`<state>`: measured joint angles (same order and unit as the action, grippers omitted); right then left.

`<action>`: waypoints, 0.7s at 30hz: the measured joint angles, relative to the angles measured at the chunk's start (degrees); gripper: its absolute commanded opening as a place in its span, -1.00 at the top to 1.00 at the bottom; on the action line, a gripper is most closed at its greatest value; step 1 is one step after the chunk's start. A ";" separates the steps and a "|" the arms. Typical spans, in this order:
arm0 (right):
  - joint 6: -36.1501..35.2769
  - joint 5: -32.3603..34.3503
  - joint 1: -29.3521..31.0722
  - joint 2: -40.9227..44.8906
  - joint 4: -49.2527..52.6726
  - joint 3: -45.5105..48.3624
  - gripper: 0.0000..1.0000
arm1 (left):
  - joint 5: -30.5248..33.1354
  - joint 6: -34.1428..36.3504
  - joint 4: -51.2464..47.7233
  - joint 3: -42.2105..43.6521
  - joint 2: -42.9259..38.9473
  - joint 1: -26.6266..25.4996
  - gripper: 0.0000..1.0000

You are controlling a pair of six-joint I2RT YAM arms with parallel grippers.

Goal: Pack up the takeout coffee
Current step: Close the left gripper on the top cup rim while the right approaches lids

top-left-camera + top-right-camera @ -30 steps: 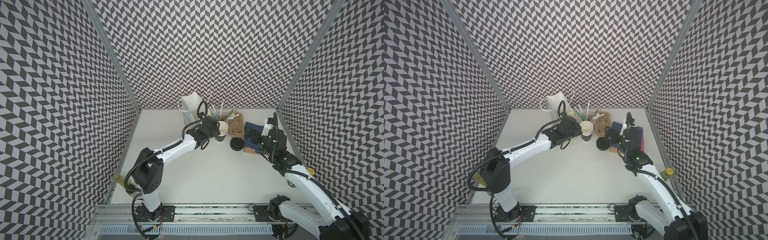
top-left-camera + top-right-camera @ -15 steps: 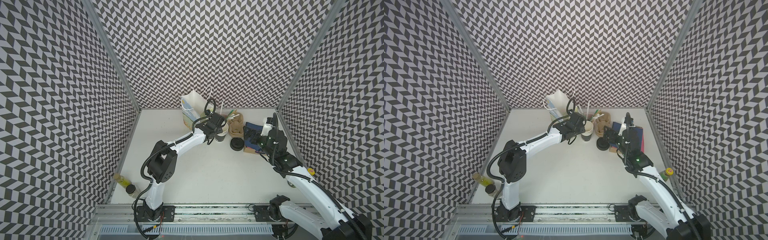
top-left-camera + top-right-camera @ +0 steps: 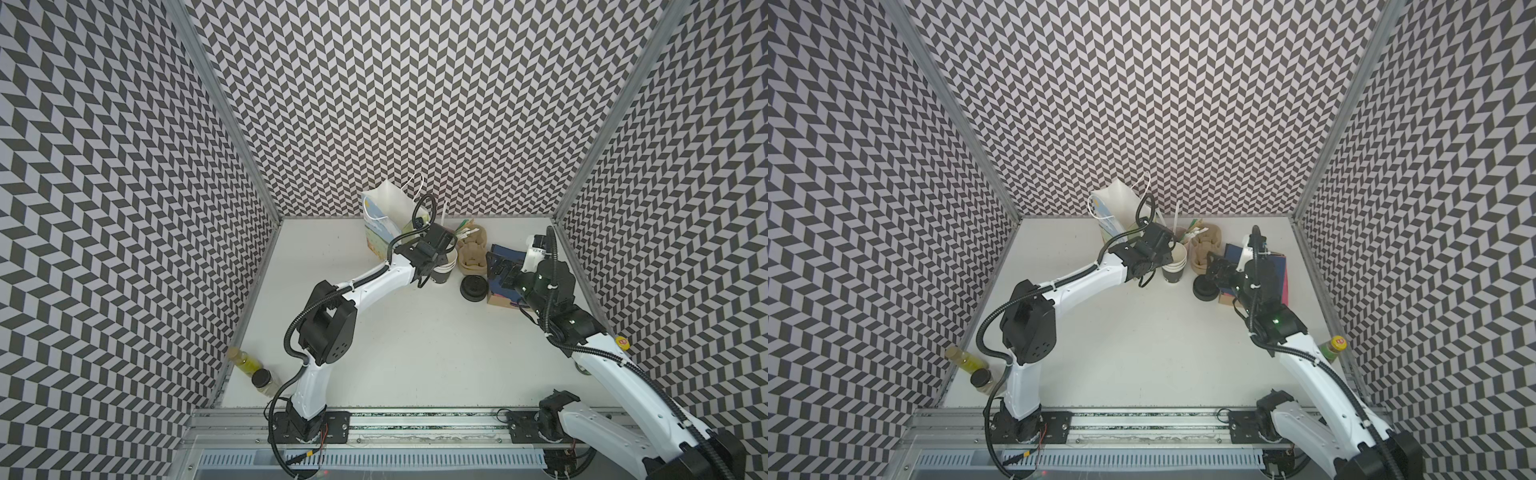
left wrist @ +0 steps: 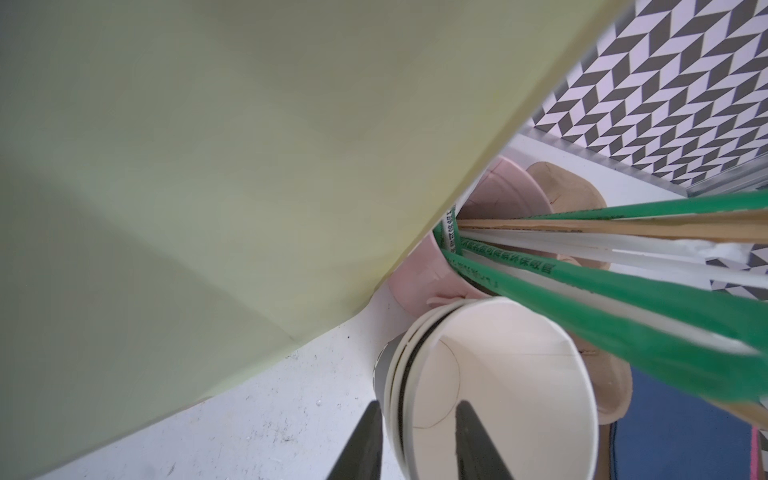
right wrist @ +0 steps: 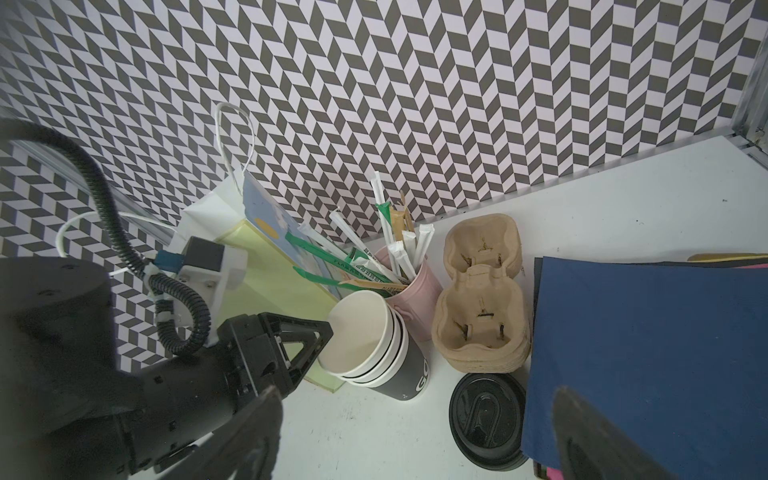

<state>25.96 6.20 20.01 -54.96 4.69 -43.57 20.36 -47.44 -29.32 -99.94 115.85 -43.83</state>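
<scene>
The left gripper [image 4: 417,409] has narrowed from a wide spread a second ago and now straddles the wall of the stack of black paper cups [image 3: 441,272]; one finger stands inside the cream-white mouth, the other outside the rims. Whether the fingers already pinch the paper cannot be told. Over the same second the left arm has swung in from the 9 o'clock side of the stack, while the right arm has not moved.

Meaning for the task: cup pick-up appears to be in hand; nothing is packed yet. The nested cups stand on the table [image 3: 415,353] toward its 12 o'clock edge, the upper ones tilted toward the left gripper. Several rims lie between the fingers, so more than one cup may lift together.

The black lids [image 3: 473,287] lie flat at 4 o'clock of the stack, apart from it. The right gripper [image 5: 415,399] hangs spread wide above the lids and grips nothing.

Surroundings:
- gift bag [image 3: 384,216]: at 11 o'clock of the stack, just beside it; the likely destination
- pink cup of straws [image 5: 415,299]: at 1 o'clock, touching or nearly so; its green straws [image 4: 623,299] lean across the cup mouth and may snag a lift
- pulp cup carriers [image 3: 471,253]: at 2 o'clock
- blue napkins [image 5: 644,353]: at 3 o'clock, beyond the lids
</scene>
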 measured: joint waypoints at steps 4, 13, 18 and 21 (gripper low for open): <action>0.00 0.04 0.17 0.00 0.00 0.00 -0.97 | 0.00 0.09 -0.61 -1.16 0.26 -0.09 0.50; -0.02 0.39 0.17 0.00 0.00 0.00 -0.97 | 0.28 0.17 -2.12 -1.57 1.57 -0.09 0.51; -0.04 0.42 0.17 0.00 0.00 0.00 -0.97 | 0.66 0.33 -2.58 -1.62 2.12 -0.09 0.68; -0.02 0.42 0.17 0.00 0.00 0.00 -0.97 | 0.90 0.31 -2.95 -2.38 2.34 -0.09 0.76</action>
<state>25.93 6.61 20.18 -54.96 4.69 -43.57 21.26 -47.13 -32.27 -102.32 118.19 -43.92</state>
